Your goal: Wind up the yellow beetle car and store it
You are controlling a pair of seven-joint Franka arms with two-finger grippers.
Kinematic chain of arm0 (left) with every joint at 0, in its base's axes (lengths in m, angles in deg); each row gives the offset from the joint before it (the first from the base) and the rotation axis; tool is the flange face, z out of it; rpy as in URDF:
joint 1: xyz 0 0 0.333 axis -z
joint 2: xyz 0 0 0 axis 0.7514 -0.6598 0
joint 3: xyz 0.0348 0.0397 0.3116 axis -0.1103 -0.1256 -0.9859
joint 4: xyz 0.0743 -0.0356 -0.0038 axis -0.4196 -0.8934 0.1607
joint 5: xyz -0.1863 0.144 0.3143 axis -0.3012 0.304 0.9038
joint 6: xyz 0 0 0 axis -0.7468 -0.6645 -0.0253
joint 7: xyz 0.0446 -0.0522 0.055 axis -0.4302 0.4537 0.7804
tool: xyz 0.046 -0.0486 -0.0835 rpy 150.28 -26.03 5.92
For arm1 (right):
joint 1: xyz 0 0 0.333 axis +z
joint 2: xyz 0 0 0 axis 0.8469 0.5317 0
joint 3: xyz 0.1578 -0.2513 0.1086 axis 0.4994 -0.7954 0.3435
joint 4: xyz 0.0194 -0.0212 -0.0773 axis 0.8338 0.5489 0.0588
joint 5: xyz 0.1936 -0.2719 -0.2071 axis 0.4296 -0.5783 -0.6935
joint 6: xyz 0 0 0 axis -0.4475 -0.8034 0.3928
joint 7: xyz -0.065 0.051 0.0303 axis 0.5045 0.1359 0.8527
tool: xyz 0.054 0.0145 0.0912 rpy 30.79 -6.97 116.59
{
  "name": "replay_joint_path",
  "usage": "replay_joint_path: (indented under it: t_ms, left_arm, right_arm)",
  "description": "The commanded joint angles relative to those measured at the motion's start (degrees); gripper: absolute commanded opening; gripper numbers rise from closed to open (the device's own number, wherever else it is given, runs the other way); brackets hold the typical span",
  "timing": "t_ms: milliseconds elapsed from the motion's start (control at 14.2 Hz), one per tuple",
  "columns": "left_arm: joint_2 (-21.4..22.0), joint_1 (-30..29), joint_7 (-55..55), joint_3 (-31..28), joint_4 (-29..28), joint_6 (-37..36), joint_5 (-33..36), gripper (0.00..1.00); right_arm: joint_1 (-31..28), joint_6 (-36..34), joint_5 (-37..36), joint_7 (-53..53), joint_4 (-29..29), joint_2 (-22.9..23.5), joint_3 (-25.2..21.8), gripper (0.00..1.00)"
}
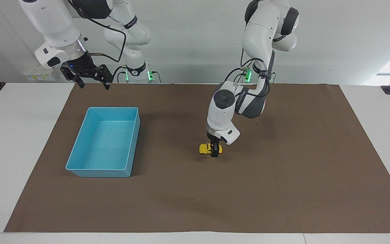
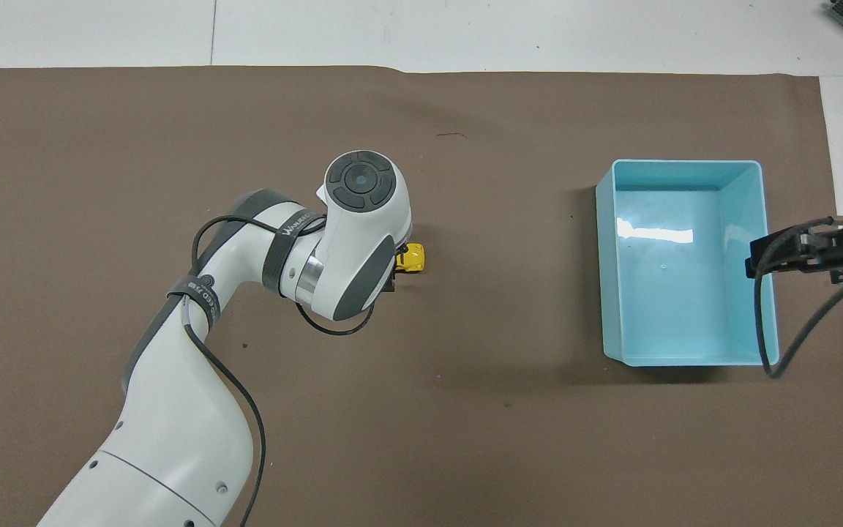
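While a brown mat [image 1: 283,176] covers the white bench [image 1: 19,135] before a pale wall, the yellow beetle car [image 1: 204,148] sits mid-mat, left tool [image 1: 215,151] straddling it, grip unclear; right tool [image 1: 91,81] waits open by the blue bin's [image 1: 80,149] corner

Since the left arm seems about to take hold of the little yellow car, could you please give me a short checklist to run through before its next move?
1. Left gripper down at the yellow beetle car, fingers on either side of it: ok.
2. Fingers firmly closed on the car: cannot tell; they are around it, but the wrist hides the contact in the overhead view.
3. Car on its wheels on the brown mat: ok.
4. Blue bin upright, nothing visible in it, toward the right arm's end of the table: ok.
5. Mat between car and bin free of visible obstacles: ok.
6. Right gripper waiting, open, raised by the mat's edge nearest the bin, out of the way: ok.
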Motion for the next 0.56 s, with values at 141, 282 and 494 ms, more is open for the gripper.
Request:
replay_joint_path:
  t_ms: [141,282,494]
  left_arm:
    - [0.3,0.8,0.6,-0.5,-1.6,0.6,0.9,0.38]
    - [0.3,0.8,-0.1,-0.5,-1.6,0.6,0.9,0.11]
    - [0.3,0.8,-0.8,-0.5,-1.8,0.7,0.9,0.04]
  right_arm:
    - [-0.3,0.0,0.3,-1.3,0.5,-0.6,0.0,1.00]
    - [-0.3,0.0,0.3,-1.2,0.5,-0.6,0.0,1.00]
    - [-0.3,0.0,0.3,-1.3,0.5,-0.6,0.0,1.00]
